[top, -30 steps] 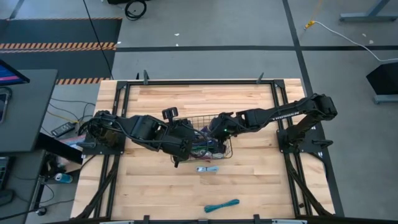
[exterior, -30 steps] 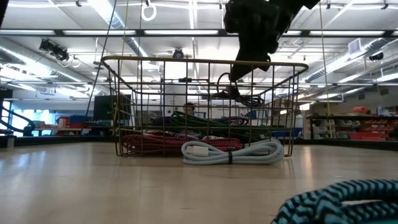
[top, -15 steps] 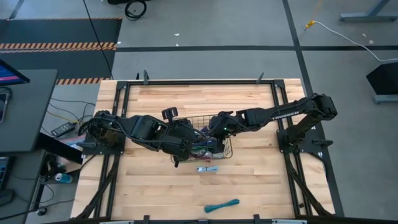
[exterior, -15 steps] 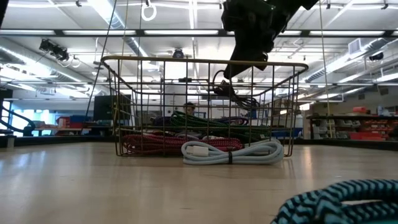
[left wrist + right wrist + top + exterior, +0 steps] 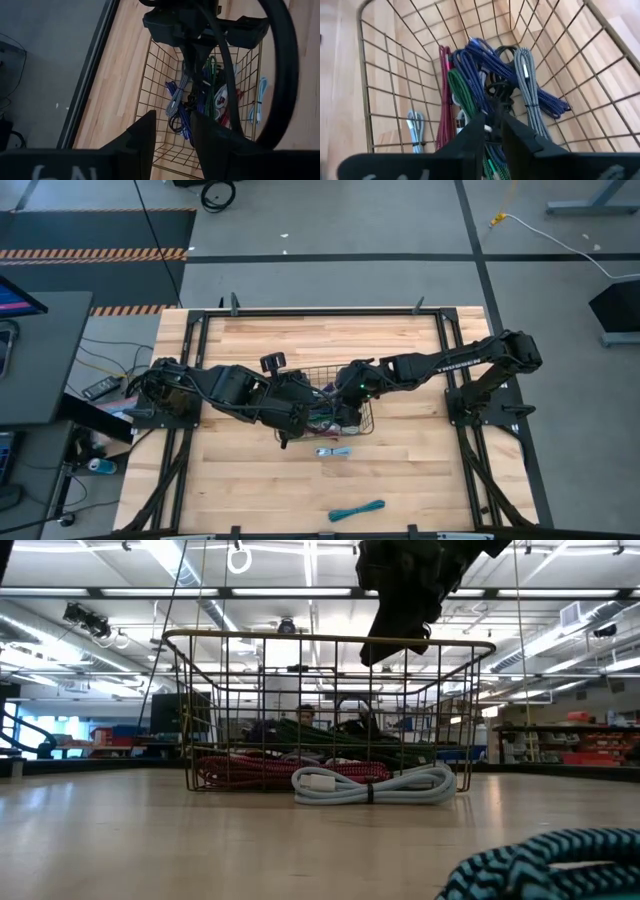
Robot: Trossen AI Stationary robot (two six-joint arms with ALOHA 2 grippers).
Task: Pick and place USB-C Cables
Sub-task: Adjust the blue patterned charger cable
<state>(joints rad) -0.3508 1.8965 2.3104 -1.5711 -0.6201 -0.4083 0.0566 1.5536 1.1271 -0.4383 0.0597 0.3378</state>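
A wire mesh basket (image 5: 330, 637) stands mid-table and holds several USB-C cables: purple (image 5: 485, 65), grey (image 5: 527, 80), green (image 5: 462, 90), maroon (image 5: 444, 100) and a black one (image 5: 500, 92) on top of the pile. My right gripper (image 5: 493, 120) hangs open just above the basket's rim (image 5: 395, 645), with nothing between its fingers. My left gripper (image 5: 172, 122) is open over the basket's left side (image 5: 295, 420) and touches nothing. A light-blue cable (image 5: 370, 783) lies on the table against the basket's near wall. A teal cable (image 5: 357, 510) lies close to the table's near edge.
Both arms crowd over the basket from left and right; the right arm (image 5: 190, 25) shows above it in the left wrist view. Bare wood lies around the basket (image 5: 250, 480). Black frame rails (image 5: 190, 340) run along the table's sides.
My right gripper has let go of the black cable. A second ago that cable hung below the fingers inside the basket; now it lies on the pile of cables. The gripper has stayed above the rim.
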